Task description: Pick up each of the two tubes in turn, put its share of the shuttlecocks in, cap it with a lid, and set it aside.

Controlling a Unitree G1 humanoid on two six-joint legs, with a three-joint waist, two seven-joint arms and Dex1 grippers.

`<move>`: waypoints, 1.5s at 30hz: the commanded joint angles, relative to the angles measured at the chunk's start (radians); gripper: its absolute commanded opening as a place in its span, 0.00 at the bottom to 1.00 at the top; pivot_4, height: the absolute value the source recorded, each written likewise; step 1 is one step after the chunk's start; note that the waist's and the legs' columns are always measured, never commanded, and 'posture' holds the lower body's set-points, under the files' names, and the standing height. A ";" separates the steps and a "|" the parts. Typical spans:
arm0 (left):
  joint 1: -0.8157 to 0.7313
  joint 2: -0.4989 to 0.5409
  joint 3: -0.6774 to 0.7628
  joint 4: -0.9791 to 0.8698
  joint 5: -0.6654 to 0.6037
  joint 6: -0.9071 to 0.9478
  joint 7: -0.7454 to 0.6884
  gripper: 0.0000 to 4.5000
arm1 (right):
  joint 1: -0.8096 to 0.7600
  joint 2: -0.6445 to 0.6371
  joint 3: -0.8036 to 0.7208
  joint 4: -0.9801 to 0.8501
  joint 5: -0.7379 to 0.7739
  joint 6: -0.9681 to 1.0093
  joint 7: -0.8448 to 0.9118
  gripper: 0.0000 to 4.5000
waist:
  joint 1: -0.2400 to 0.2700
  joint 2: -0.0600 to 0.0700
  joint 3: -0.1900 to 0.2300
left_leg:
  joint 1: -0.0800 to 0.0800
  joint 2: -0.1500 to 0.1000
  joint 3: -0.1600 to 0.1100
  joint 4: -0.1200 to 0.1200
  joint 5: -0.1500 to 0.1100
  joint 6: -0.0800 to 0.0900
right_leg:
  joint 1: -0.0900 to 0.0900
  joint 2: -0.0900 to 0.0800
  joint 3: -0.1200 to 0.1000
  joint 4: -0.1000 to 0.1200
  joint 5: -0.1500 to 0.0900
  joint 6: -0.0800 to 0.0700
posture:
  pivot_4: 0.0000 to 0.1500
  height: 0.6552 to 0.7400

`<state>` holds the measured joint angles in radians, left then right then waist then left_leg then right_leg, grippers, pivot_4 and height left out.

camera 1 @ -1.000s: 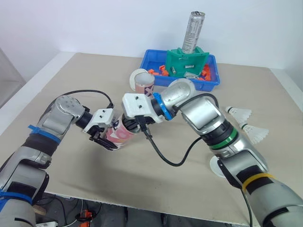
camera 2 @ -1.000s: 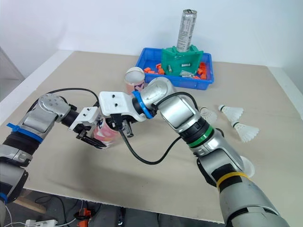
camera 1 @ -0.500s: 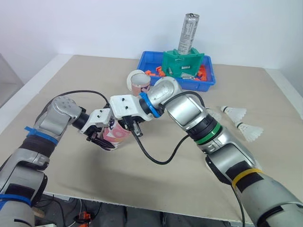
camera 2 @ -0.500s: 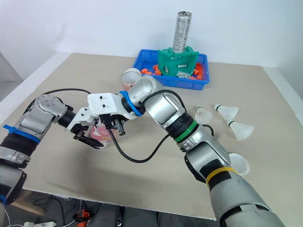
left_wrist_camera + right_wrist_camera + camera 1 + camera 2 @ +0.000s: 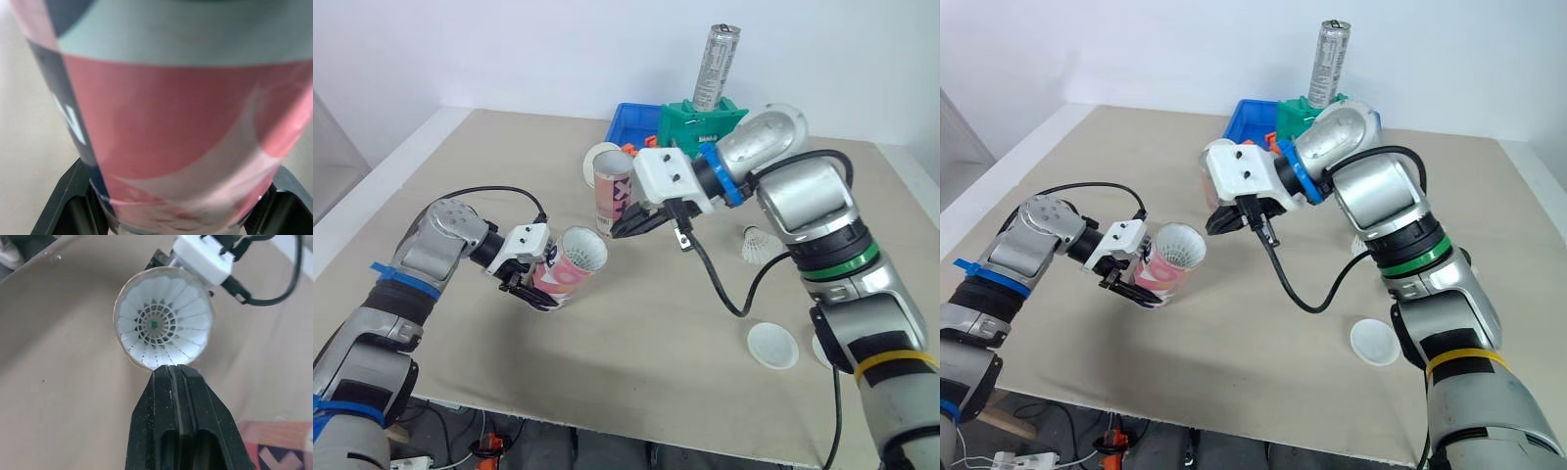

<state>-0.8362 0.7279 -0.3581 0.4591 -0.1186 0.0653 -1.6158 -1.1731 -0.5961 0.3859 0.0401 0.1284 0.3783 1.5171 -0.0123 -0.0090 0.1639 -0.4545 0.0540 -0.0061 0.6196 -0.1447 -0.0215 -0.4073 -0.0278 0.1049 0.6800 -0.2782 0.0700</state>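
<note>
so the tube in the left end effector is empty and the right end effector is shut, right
Not empty: the right wrist view shows a shuttlecock inside the tube in the left end effector. The right end effector is shut.

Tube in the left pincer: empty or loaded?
Loaded. The right wrist view shows a shuttlecock sitting feathers-up inside the tube, filling its mouth; no lid on it.
</note>
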 commanded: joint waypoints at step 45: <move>0.027 -0.030 -0.013 -0.025 0.010 0.011 0.001 0.65 | -0.153 0.165 0.013 0.187 -0.068 -0.103 0.045 0.02 | -0.002 0.000 0.000 | -0.003 0.000 -0.003 0.000 0.002 -0.003 | 0.002 0.002 -0.001 0.002 0.000 0.001 | 1.00 1.00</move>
<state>-0.8218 0.7215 -0.3378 0.4401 -0.1168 0.0737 -1.6158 -1.2968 -0.4076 0.4612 0.2594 0.0128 0.2602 1.5286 -0.0144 -0.0093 0.1639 -0.4574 0.0538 -0.0091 0.6196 -0.1429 -0.0241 -0.4055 -0.0256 0.1042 0.6816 -0.2782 0.0710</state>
